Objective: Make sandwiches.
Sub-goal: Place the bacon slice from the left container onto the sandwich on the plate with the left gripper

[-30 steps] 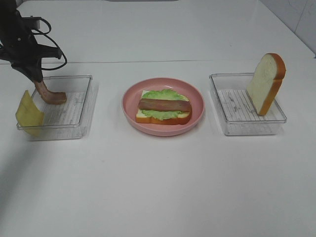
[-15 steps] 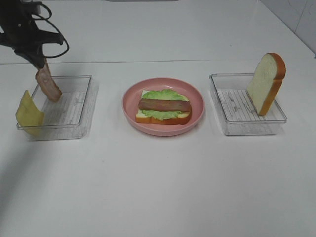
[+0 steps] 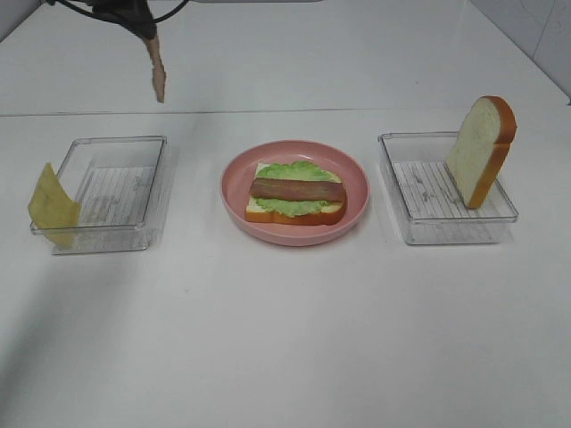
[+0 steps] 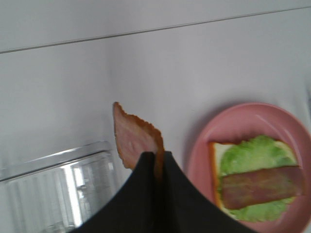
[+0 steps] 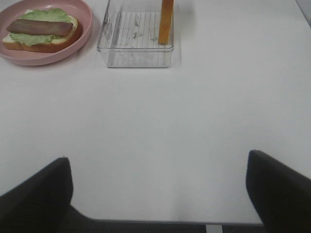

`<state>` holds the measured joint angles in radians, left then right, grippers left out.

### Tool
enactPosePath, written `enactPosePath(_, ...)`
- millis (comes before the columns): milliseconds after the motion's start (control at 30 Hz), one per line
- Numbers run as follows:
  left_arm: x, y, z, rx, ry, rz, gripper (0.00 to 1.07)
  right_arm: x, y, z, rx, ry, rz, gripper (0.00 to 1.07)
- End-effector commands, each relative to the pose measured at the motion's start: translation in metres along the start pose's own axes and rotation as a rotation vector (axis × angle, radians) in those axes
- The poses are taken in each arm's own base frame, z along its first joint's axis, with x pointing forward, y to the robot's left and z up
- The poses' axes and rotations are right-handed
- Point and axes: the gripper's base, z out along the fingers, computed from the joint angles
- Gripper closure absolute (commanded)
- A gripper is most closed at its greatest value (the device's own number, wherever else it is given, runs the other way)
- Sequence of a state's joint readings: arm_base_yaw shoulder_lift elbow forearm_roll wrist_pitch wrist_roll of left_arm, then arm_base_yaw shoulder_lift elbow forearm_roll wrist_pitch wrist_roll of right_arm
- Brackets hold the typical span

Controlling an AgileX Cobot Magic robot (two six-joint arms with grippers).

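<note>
Left wrist view: left gripper [image 4: 156, 162] clamped on bacon strip [image 4: 132, 136]
Pinched by one end only; strip could slip or swing, landing off the sandwich [image 4: 255, 182]; right gripper [image 5: 158, 191] gapes empty

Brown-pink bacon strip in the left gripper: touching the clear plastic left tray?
Apart. The exterior high view shows the bacon strip hanging from the left gripper, white table visible between it and the tray.
</note>
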<state>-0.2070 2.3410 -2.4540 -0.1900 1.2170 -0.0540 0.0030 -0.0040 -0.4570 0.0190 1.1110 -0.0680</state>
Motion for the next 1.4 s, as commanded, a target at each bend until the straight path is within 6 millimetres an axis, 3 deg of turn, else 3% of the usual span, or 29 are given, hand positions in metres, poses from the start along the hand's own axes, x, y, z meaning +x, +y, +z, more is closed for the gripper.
enactPosePath(33,0.012,-0.045,-0.011,0.147,0.088,0.021,1.07,0.002,0.0,-0.002,0.002,-0.033,-0.006,0.13)
enactPosePath(400,0.03,-0.116,0.007,0.278,0.109,0.068,1.07,0.002,0.0,-0.002,0.002,-0.033,-0.006,0.13)
enactPosePath(767,0.052,-0.153,0.051,0.316,0.158,0.053,1.07,0.002,0.0,-0.002,0.002,-0.033,-0.006,0.13)
enactPosePath(900,0.054,-0.161,0.062,0.332,0.138,0.045,1.07,0.002,0.0,-0.002,0.002,-0.033,-0.006,0.13)
enactPosePath(1167,0.074,-0.162,0.111,0.387,0.225,-0.025,1.07,0.002,0.0,-0.002,0.002,-0.033,-0.006,0.13)
enactPosePath(1400,0.079,-0.158,0.121,0.351,0.252,-0.012,1.07,0.002,0.0,-0.002,0.002,-0.033,-0.006,0.13)
